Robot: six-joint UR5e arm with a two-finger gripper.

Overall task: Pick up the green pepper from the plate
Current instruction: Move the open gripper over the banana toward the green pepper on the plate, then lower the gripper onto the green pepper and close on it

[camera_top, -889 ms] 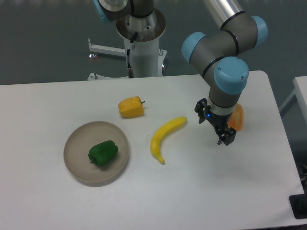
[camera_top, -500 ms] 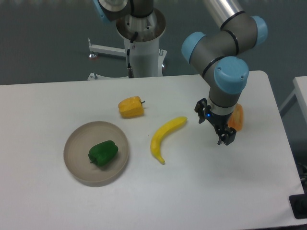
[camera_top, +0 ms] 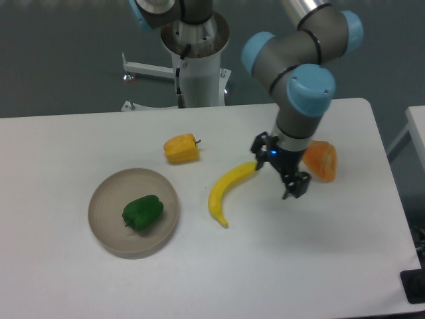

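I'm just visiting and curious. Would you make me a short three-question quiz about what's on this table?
1. True or false: the green pepper lies on the plate.
2. Which lies closest to the gripper? A) yellow-orange pepper B) banana C) green pepper
3. Fill in: the gripper holds ____.

Key: 1 true; 2 B; 3 nothing

We see a white desk (camera_top: 199,272) carrying the plate (camera_top: 106,222) at its left, a yellow-orange pepper (camera_top: 181,149) behind it, a banana (camera_top: 226,191) near the middle, and an orange object (camera_top: 321,160) to the right.
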